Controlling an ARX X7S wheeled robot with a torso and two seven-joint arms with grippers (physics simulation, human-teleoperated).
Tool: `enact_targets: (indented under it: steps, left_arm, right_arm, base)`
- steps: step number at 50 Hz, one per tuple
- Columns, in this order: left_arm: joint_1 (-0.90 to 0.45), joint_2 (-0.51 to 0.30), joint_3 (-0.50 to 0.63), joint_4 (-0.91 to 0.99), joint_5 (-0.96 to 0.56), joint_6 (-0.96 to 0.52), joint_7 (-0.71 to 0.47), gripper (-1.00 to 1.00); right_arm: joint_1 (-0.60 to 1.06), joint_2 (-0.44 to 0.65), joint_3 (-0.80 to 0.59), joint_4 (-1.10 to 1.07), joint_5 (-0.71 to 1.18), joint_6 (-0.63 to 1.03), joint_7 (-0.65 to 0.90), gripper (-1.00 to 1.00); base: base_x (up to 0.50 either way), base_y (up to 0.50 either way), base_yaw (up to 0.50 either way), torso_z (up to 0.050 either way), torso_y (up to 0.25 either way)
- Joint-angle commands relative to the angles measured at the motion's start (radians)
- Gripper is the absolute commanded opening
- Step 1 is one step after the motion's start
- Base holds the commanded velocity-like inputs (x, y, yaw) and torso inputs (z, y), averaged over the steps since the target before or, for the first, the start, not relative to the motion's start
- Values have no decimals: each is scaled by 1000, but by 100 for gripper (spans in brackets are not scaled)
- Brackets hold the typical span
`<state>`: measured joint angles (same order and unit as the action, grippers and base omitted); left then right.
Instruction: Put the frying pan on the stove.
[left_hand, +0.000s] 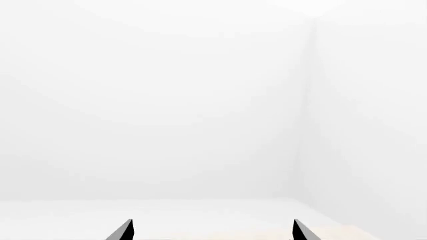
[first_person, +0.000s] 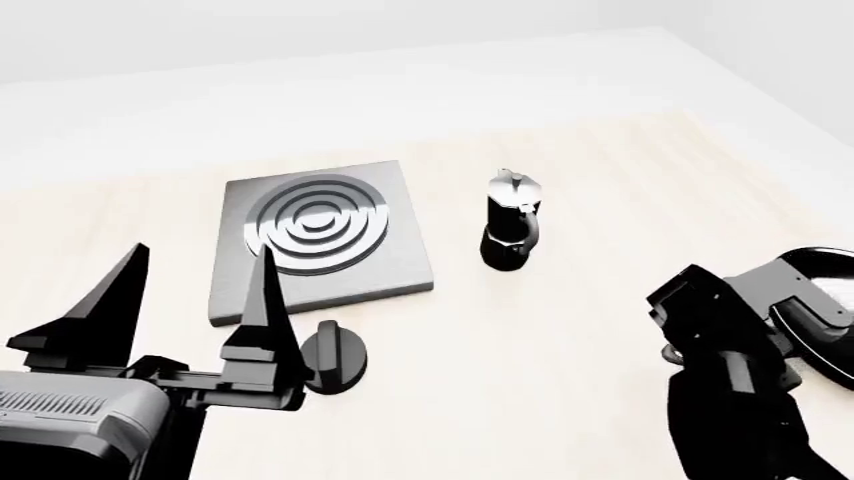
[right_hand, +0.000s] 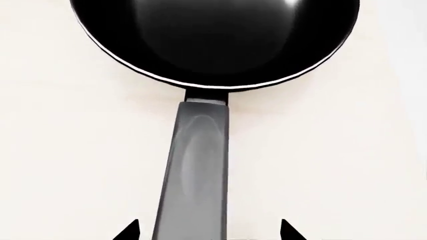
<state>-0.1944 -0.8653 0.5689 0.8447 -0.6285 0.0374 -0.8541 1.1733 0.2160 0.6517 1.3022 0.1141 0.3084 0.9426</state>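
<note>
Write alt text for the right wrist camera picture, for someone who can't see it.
A glossy black frying pan lies on a pale tabletop, its long dark handle running straight toward the camera. The two black fingertips of the open right gripper sit either side of the handle, not yet closed on it.

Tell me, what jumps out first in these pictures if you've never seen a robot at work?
Probably the glossy black frying pan filling the right wrist view, its long handle running between the open right gripper. In the head view, the grey stove with dark rings lies mid-table, a moka pot to its right, and the left gripper points up in front.
</note>
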Motion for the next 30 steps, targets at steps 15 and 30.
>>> enact_targets:
  steps: [15,30]
  left_arm:
    - [2,-2,-1,0,-4,3,1,100]
    - [0,2,4,-2,-1,-1,4,100]
  right_arm:
    - [-27,-17,35,6,-67,0,-39,100]
    - [-43,-26,49,6,-91,-4,-53,100]
  base:
    - [0,0,0,0,0]
    - [0,0,0,0,0]
